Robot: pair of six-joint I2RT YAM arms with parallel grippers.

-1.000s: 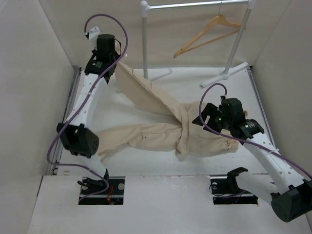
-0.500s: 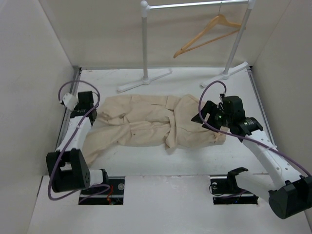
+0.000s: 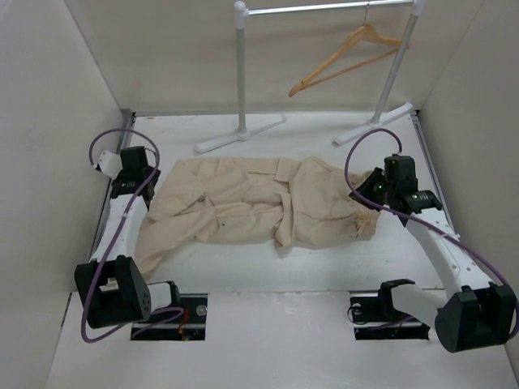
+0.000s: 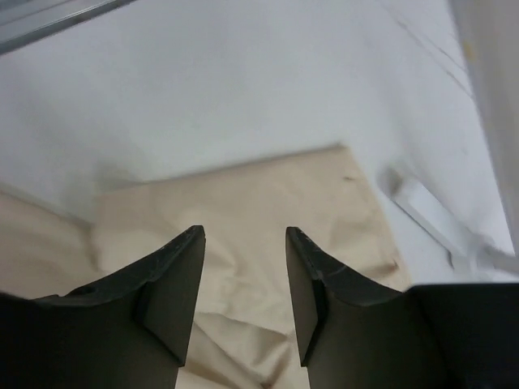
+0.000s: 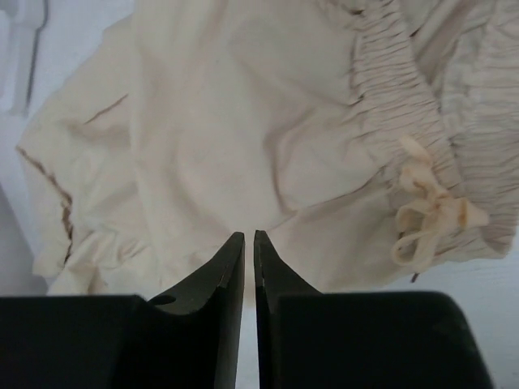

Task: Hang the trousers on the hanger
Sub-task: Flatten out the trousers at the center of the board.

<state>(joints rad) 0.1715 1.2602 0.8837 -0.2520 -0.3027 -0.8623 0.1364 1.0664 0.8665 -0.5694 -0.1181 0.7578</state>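
Spreading the trousers (image 3: 259, 203) flat looks finished, so treat the step in hand as taking a clean two-point hold for the lift. They lie on the table (image 3: 243, 275) with both legs running toward your left and the waistband (image 5: 389, 105) at your right. The hanger (image 3: 328, 60) hangs from the white rack (image 3: 242, 65) at the far right, well apart from the cloth.

Your left gripper (image 4: 243, 235) hovers over a leg cuff (image 4: 243, 174) with its jaws spread and nothing between them. Bring it down so one finger slides under the hem edge, and close on the cuff only, not on a loose wrinkle behind it.

Your right gripper (image 5: 244, 235) has its jaws drawn almost together over the seat of the trousers, just beside the gathered waistband. No cloth shows in the thin gap, so assume it holds nothing. Open it before descending, then aim for the thick elastic band, not the thin panel below it, and keep clear of the drawstring bow (image 5: 426, 215), which would probably slip free.

Lift both ends together and keep the cloth taut. A sagging middle will likely snag on the rack's foot on the way to the hanger's crossbar.
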